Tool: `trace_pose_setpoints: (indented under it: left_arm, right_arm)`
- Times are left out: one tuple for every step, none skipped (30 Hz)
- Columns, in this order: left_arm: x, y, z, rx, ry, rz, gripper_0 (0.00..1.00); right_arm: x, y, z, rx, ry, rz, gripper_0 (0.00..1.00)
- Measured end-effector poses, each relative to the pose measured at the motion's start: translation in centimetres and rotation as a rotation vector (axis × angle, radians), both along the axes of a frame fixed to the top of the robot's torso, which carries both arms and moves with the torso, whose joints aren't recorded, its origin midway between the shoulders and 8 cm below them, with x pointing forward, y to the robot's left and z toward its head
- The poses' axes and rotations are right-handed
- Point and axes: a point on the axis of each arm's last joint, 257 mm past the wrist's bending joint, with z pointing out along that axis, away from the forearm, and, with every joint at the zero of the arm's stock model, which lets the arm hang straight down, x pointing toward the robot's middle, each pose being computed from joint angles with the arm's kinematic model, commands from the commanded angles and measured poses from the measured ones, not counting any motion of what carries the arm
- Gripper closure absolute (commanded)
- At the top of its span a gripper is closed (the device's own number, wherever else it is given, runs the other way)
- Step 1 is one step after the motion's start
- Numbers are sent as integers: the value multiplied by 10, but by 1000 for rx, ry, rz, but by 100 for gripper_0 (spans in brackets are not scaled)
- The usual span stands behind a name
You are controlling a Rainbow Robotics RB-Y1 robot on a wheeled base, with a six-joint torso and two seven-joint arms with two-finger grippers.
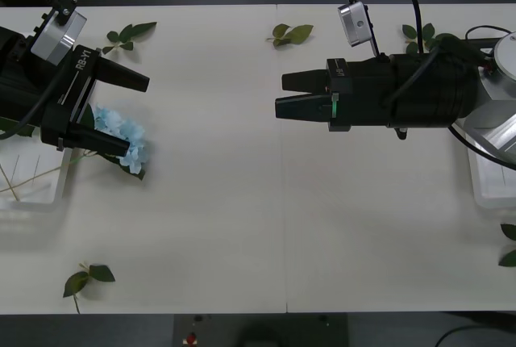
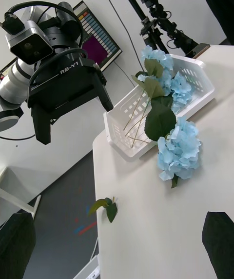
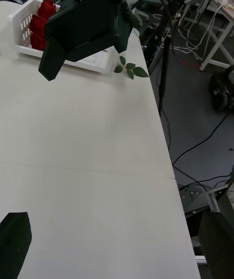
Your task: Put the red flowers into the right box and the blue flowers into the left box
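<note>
One blue flower (image 1: 127, 135) lies on the table just outside the left box (image 1: 36, 200), its stem and leaf reaching over the rim. In the right wrist view this bloom (image 2: 180, 149) rests against the left box (image 2: 202, 94), which holds more blue flowers (image 2: 168, 71). My left gripper (image 1: 133, 113) hovers open above the loose bloom, one finger over it. My right gripper (image 1: 292, 94) hangs open over the table's middle, holding nothing. The left wrist view has the red flowers (image 3: 40, 23) lying in the right box (image 3: 22, 15), behind my right gripper (image 3: 85, 59).
Loose green leaf sprigs lie at the far edge (image 1: 129, 35) (image 1: 292, 34), at the near left (image 1: 85, 278) and at the right edge (image 1: 508, 246). The right box (image 1: 492, 179) sits under the right arm. Between the grippers the tabletop (image 1: 242, 202) is bare.
</note>
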Motion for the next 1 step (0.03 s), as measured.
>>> trace_pose_setpoints:
  left_arm:
    - [0,0,0,0,0,0,0]
  right_arm:
    - [0,0,0,0,0,0,0]
